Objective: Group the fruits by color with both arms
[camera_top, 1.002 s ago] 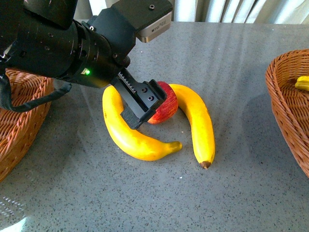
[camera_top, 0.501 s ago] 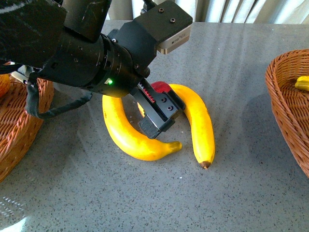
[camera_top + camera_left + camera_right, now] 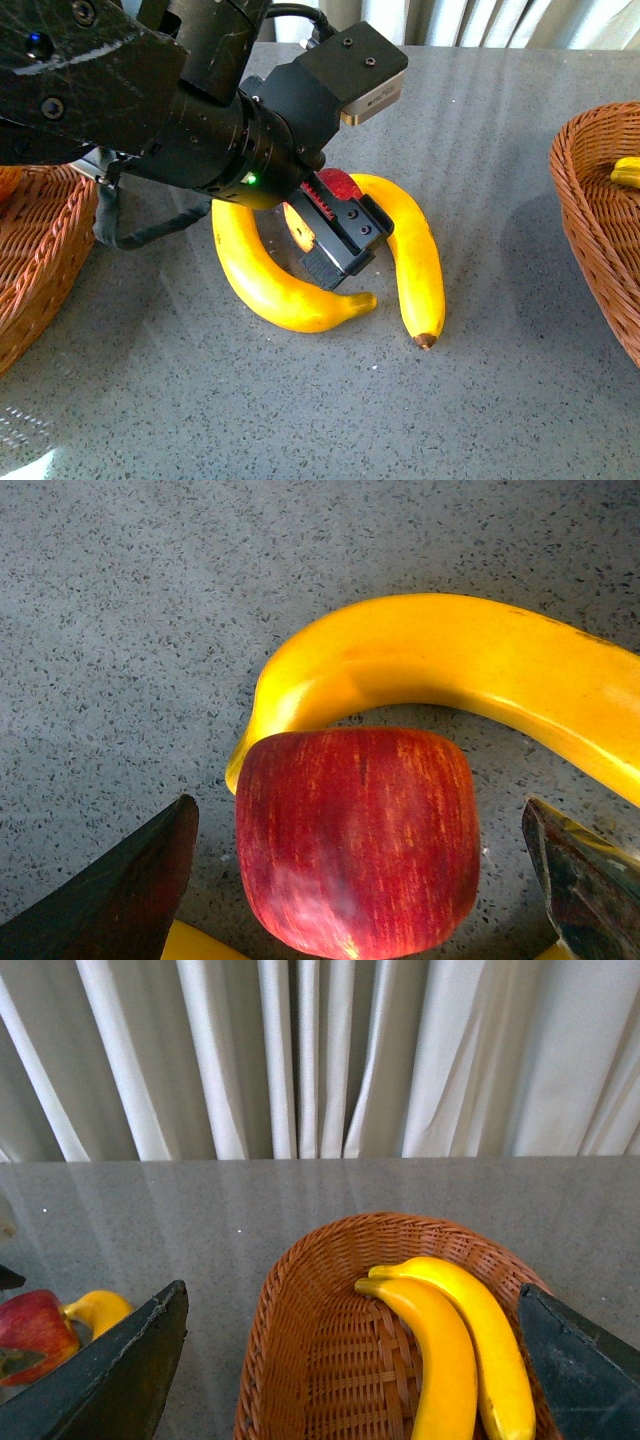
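A grey, black-flecked, stone-look bench (image 3: pixel 300 410) runs back to pale pleated curtains (image 3: pixel 300 1060) hanging behind its far edge, and daylight lays soft stripes across the polished top. Near the middle of the bench, the black, angular left end effector (image 3: pixel 355 890) hangs over a red apple (image 3: pixel 358 830). Its jaws are spread wide to either side of the fruit, with a sliver of bench showing on both sides, and they grip nothing. The apple, round and glossy with fine yellow streaks, sits between two smooth, curved yellow bananas. The first banana (image 3: pixel 270 285) arcs toward the front edge. The second banana (image 3: pixel 412 255), brown at its tip, curls round the apple's far side; whether the two touch is unclear. By the right edge, the right end effector (image 3: pixel 350 1360) hovers empty, jaws fully apart, above a brown woven wicker basket (image 3: pixel 275 1300) cradling a pair of bananas (image 3: pixel 450 1360) side by side. A matching left basket (image 3: pixel 45 270) stands at the left edge.
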You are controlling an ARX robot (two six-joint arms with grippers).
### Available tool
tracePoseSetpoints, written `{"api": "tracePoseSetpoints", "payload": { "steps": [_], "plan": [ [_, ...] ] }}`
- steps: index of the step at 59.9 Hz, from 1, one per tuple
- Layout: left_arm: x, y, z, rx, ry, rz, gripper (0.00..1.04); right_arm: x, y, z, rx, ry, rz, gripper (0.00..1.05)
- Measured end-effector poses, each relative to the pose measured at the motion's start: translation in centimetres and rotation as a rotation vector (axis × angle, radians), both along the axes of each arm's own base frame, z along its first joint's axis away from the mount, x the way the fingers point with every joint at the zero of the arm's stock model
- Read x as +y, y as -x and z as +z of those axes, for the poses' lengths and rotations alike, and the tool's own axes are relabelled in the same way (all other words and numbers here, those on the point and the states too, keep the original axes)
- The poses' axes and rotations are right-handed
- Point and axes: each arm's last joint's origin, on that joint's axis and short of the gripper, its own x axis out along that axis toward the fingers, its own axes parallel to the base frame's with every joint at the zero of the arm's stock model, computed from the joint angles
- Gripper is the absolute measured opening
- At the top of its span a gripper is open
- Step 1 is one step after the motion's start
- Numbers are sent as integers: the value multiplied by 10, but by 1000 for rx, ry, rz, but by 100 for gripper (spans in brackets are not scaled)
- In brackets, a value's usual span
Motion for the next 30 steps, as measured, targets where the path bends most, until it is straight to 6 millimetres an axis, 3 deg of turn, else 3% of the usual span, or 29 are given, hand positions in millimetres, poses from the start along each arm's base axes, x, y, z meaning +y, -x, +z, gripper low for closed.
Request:
{"api": "tracePoseSetpoints", "payload": {
  "steps": [23,30],
  "plan": [
    [-2,-3,-17,27,-37,14,95,0,0,0,0,0,0,96],
    [-3,-2,-17,23,-40,15,79,0,0,0,0,0,0,96]
  ]
}}
